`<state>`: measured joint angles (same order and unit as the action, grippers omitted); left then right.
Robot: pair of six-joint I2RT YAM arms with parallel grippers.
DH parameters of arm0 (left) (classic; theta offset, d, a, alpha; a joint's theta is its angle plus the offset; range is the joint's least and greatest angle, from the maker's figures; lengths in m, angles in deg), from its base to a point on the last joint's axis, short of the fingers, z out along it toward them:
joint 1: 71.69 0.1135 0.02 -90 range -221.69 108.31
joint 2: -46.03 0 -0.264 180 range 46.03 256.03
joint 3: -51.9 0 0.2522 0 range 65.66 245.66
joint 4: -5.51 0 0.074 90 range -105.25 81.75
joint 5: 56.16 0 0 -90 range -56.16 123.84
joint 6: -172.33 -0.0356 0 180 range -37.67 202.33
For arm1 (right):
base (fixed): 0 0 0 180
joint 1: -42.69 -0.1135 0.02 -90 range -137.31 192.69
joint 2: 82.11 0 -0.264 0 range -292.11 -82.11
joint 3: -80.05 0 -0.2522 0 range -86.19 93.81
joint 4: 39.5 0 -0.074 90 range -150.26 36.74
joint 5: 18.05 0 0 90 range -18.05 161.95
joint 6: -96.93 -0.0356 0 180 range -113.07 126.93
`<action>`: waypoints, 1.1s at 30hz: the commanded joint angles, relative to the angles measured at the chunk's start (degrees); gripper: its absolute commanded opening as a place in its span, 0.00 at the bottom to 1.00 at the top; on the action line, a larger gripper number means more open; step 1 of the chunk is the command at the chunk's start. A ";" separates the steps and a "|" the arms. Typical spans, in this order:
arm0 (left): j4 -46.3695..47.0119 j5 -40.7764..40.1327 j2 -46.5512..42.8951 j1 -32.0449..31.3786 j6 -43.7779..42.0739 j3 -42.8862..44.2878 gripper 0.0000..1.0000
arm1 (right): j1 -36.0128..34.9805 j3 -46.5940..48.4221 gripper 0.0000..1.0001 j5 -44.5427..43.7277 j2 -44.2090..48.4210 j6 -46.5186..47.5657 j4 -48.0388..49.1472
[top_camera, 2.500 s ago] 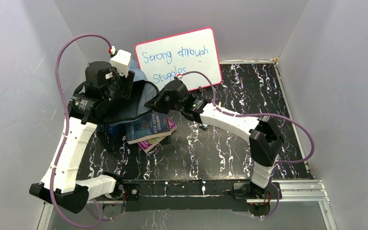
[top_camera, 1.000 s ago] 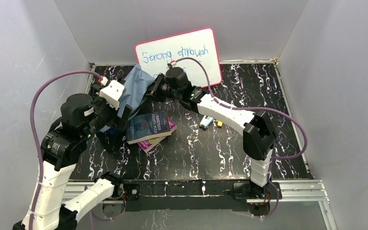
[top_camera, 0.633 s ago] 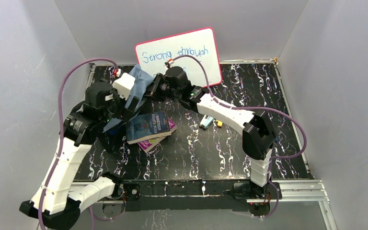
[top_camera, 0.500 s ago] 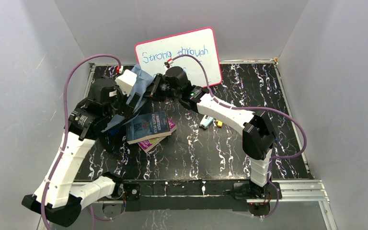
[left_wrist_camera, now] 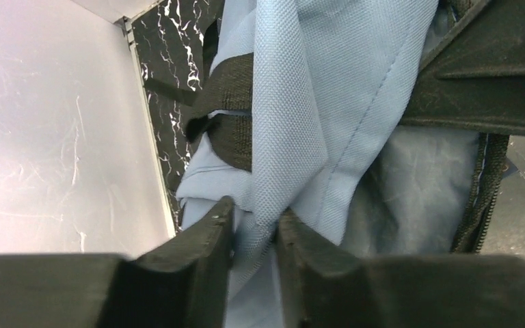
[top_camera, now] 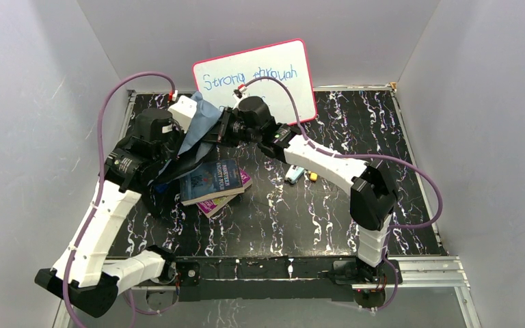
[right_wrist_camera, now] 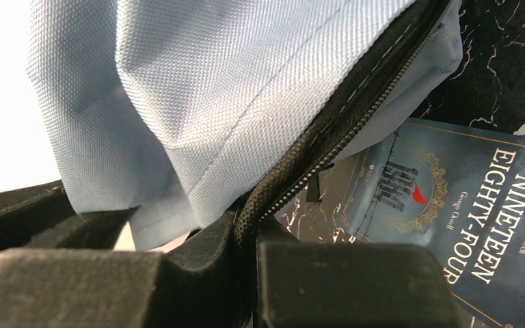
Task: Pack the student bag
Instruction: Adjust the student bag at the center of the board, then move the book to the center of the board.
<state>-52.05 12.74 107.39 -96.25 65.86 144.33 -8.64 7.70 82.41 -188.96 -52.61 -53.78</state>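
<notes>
Top external: books [top_camera: 213, 179] lie partly under the student bag [top_camera: 193, 126], whiteboard [top_camera: 277, 65] behind.

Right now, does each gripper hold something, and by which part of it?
Both hold the student bag. The left gripper pinches a fold of its blue fabric; the right gripper grips the zipper edge of its opening.

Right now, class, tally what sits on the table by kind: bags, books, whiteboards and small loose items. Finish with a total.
Bags: 1, the student bag
Books: 2, the dark blue book lying on a pink-edged book
Whiteboards: 1, the pink-framed whiteboard
Small loose items: 2, a pale blue item and an orange item, too small to identify
Total: 6
</notes>
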 commanded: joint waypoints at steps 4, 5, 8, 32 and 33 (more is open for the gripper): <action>-0.95 -2.15 0.52 0.02 3.92 2.37 0.00 | 0.27 4.11 0.21 -1.43 4.95 8.09 -2.87; -1.15 -3.23 1.06 0.10 4.63 3.09 0.00 | 0.27 3.41 0.23 -2.57 5.78 8.97 -3.42; -0.96 -6.58 2.77 0.63 8.35 5.19 0.00 | 0.27 0.03 0.32 -6.99 9.47 11.31 -4.80; 6.27 -20.21 19.25 2.14 9.88 43.62 0.00 | 0.27 -38.11 0.70 -20.68 39.77 16.42 -14.98; 7.45 -20.54 20.23 2.11 9.32 45.56 0.00 | 0.29 -38.28 0.69 -20.26 39.78 16.71 -15.17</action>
<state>-57.40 -1.51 126.38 -94.13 78.47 181.05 -8.64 -29.50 62.19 -151.78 -37.42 -70.17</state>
